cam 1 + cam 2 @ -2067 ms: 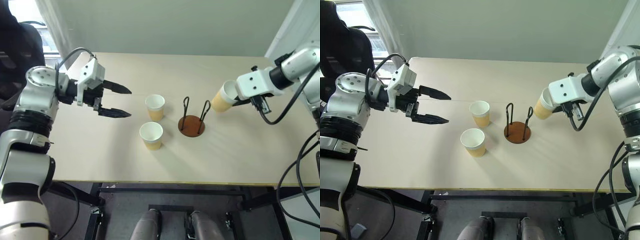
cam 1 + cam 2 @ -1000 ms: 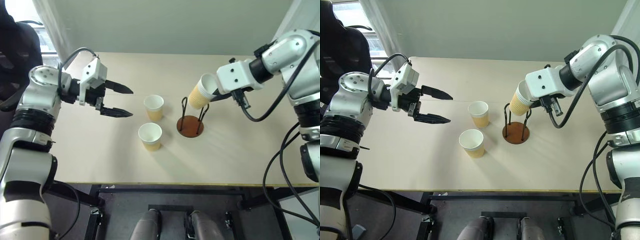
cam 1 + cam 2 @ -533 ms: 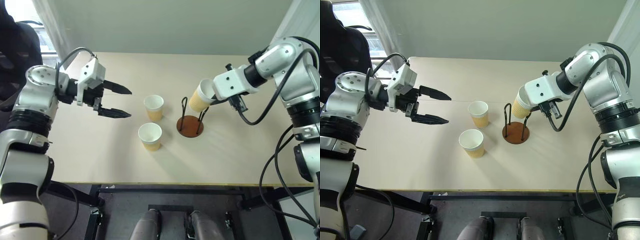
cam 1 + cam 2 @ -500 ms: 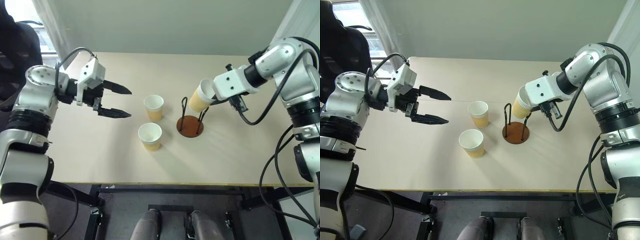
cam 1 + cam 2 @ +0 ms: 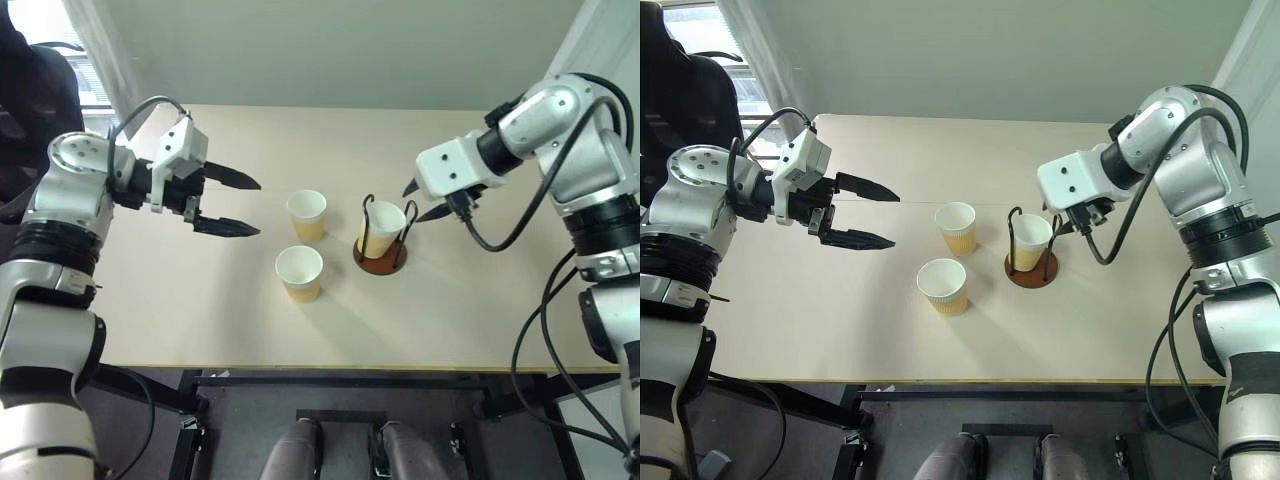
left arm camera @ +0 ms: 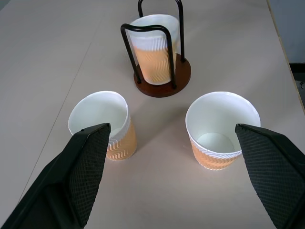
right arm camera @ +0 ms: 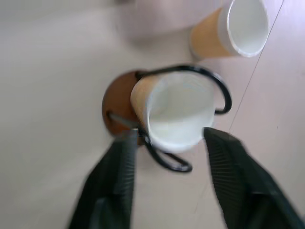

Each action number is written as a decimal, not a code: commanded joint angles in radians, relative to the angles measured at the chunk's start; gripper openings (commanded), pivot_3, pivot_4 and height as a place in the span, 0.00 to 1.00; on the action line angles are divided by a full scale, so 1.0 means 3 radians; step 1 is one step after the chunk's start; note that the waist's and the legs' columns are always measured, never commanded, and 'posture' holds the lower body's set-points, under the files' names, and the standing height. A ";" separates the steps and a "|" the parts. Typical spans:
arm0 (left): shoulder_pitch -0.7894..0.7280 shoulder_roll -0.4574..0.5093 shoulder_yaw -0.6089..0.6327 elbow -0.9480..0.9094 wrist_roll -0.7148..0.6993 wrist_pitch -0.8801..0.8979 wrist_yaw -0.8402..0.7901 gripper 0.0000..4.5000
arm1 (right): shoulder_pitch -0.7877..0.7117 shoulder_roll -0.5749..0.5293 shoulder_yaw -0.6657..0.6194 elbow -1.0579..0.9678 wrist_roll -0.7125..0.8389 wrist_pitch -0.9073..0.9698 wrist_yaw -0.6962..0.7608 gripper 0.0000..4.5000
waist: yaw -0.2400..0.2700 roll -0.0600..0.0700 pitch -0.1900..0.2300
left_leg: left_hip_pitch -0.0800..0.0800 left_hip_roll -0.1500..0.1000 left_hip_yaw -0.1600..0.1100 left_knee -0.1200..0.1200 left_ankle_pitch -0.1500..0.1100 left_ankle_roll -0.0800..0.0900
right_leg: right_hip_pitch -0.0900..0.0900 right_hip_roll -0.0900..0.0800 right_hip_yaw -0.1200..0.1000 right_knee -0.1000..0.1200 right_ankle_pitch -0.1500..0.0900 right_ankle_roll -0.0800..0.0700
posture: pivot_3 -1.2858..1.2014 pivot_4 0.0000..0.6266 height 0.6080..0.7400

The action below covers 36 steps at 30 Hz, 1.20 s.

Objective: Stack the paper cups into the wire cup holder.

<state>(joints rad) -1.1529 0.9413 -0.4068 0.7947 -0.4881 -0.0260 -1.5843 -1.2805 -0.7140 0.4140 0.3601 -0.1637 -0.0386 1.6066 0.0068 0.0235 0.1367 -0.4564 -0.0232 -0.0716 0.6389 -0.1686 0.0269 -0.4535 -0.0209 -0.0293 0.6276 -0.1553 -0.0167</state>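
Right gripper [image 7: 167, 179] of mine hangs just above the wire cup holder [image 5: 381, 255] with its two fingers spread apart, both to the right of the paper cup [image 5: 383, 227] that now sits upright between the black wire loops on the reddish-brown base; nothing is clamped in it. So by my reckoning one cup of three is in place. Two are left: the far cup [image 5: 306, 214] and the near cup [image 5: 300, 272] both stand upright on the table [image 5: 200, 310] just left of the holder, close together but apart. My left gripper [image 5: 232, 203] hovers over the table well to the left of them, fingers wide and empty (its wrist view frames one loose cup beside each fingertip, so either looks an easy next pick).

Whether the seated cup has dropped fully onto the base or rides a little high against the wires I cannot tell, since my right wrist view is blurred. From the head views my right fingertips stick out past the gripper body.
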 commanded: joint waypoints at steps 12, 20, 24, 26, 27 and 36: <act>-0.0064 0.0067 0.0104 -0.0078 -0.0020 0.0520 -0.0100 1.00 | 0.0260 0.0069 -0.1063 -0.0356 0.1098 0.2151 -0.0537 0.51 | 0.0017 0.0000 0.0000 | -0.0002 -0.0002 0.0001 0.0001 0.0000 -0.0009 | 0.0001 0.0000 0.0000 -0.0002 -0.0001 -0.0001 | 0.52 0.24 1.00; -0.0235 0.0017 -0.0035 0.0065 0.0213 0.0233 -0.0100 1.00 | 0.0584 -0.0024 -0.1420 -0.0498 0.1562 0.2545 -0.0758 0.51 | 0.0019 0.0000 0.0000 | 0.0004 0.0000 0.0000 -0.0006 0.0008 -0.0018 | 0.0000 0.0001 0.0000 0.0003 -0.0003 -0.0004 | 0.52 0.24 1.00; -0.0548 -0.0143 -0.0150 0.0454 0.0966 -0.0552 -0.0006 1.00 | 0.0647 -0.0154 -0.1330 -0.0520 0.1574 0.2539 -0.0727 0.51 | 0.0030 0.0000 0.0000 | 0.0000 -0.0001 0.0000 -0.0002 0.0009 -0.0018 | 0.0002 0.0001 0.0001 0.0004 -0.0001 -0.0002 | 0.52 0.24 1.00; -0.0711 -0.0245 -0.0232 0.0642 0.1371 -0.0940 0.0164 1.00 | 0.0657 -0.0190 -0.1296 -0.0523 0.1567 0.2516 -0.0718 0.51 | 0.0032 0.0000 0.0000 | -0.0001 -0.0002 0.0000 0.0000 0.0009 -0.0017 | 0.0002 0.0000 0.0002 0.0002 0.0000 -0.0002 | 0.52 0.24 1.00; -0.0778 -0.0297 -0.0264 0.0722 0.1543 -0.1116 0.0260 1.00 | 0.0656 -0.0208 -0.1275 -0.0519 0.1562 0.2502 -0.0709 0.51 | 0.0030 0.0000 0.0000 | -0.0002 -0.0003 -0.0001 0.0001 0.0009 -0.0017 | 0.0003 0.0000 0.0002 0.0002 0.0000 -0.0001 | 0.52 0.24 1.00; -0.1025 -0.0623 -0.0374 0.1083 0.2474 -0.1832 0.0629 1.00 | 0.0523 -0.0307 -0.1165 -0.0372 0.1542 0.2462 -0.0635 0.51 | 0.0027 -0.0001 0.0000 | -0.0005 -0.0002 0.0001 0.0001 0.0012 0.0001 | 0.0000 0.0002 0.0003 -0.0002 0.0002 0.0012 | 0.52 0.24 1.00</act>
<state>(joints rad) -1.4180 0.7480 -0.5209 1.1081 0.2083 -0.5378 -1.4292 -1.0851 -0.7868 0.0689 0.2609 0.2900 0.7151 1.4053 0.0148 0.0233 0.1367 -0.4582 -0.0233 -0.0715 0.6393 -0.1648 0.0285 -0.4537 -0.0205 -0.0282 0.6268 -0.1544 -0.0124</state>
